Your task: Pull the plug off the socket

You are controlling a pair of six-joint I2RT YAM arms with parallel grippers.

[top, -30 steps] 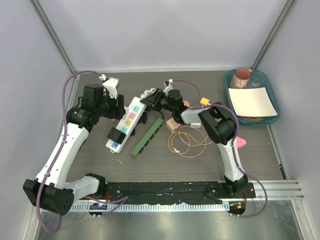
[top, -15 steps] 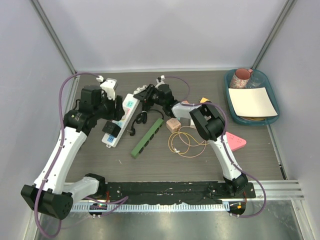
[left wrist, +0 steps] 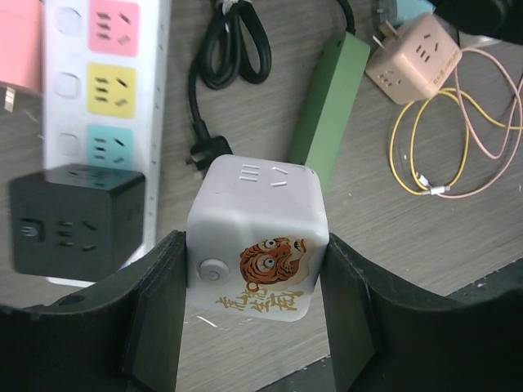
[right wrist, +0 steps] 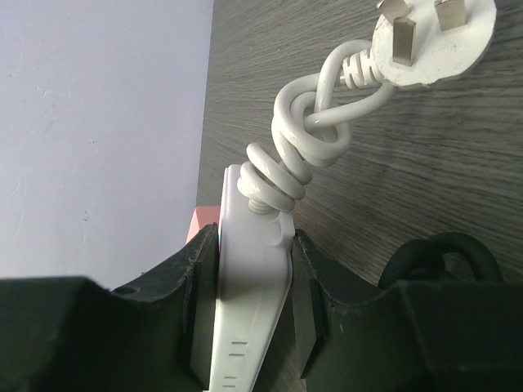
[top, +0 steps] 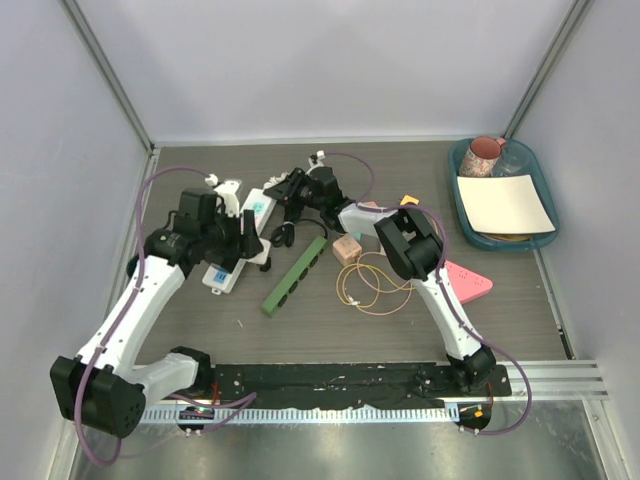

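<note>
Fingers [left wrist: 155,318] of the left gripper [left wrist: 255,278] pinch a white cube plug [left wrist: 257,237] with a cartoon tiger on its face, one black pad flat against each flank, as the left wrist camera shows it. The cube sits off the right edge of the white power strip [left wrist: 65,122], over bare tabletop from this angle and in none of the coloured sockets; how high it hangs I cannot tell. On the strip a black cube adapter [left wrist: 78,216] sits just below the teal socket, with yellow and pink sockets further up. A coiled black cord [left wrist: 237,45] lies just right of the strip, then a green bar [left wrist: 331,98], a pink cube adapter [left wrist: 413,57] and loops of yellow and pink wire [left wrist: 458,131]. Through the right wrist camera, the right gripper [right wrist: 252,245] is clamped on the narrow end of the strip, a finger on each side, right where the white cord [right wrist: 294,155] leaves it in a knotted coil; that cord's flat plug [right wrist: 433,37] lies pins showing on the wood-grain table [right wrist: 392,163]. From above, both arms meet at the strip, left of the table's middle: the right gripper at its far end, the left one beside its nearer half. A teal tray [top: 453,165] holding a mug and a sheet of paper stands in the far right corner, well apart.
</note>
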